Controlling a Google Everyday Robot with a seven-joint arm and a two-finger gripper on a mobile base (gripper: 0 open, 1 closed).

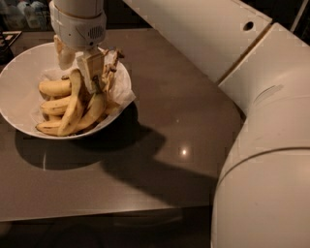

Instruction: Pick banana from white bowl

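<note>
**Surface.** Dark grey-brown tabletop point(160, 97), smooth and glossy, with one small bright glint of light and broad soft shadows below and to the right of the bowl. Its near edge runs across the lower part of the view, and below that is darkness.

**Room.** Dim background. There are pale, blurred items point(24, 12) at the top left, too indistinct to name.

**Robot arm.** Large off-white arm point(271, 145) with smooth, matte, rounded shell segments. It fills the right side and reaches across the top towards the bowl.

**Wide, shallow, round white bowl** point(14, 72). Glossy, set on the left part of the table and lined with crumpled white paper point(123, 92) that laps over its right rim.

**Thick, curved, yellow banana with brown speckles** point(71, 109). It lies in the bowl on top of the heap. Its long axis runs near-vertical in the view: the upper end points to the far side, right under the gripper, and the lower end bows left towards the near rim.

**Other bananas.** There are smaller, paler yellow bananas point(54, 88) lying crosswise to its left, and one more point(96, 107) against its right side.

**Cream two-finger gripper** point(77, 65). It hangs from a cylindrical wrist, lowered into the bowl over the banana's upper end. It is part open, not grasping.
</note>
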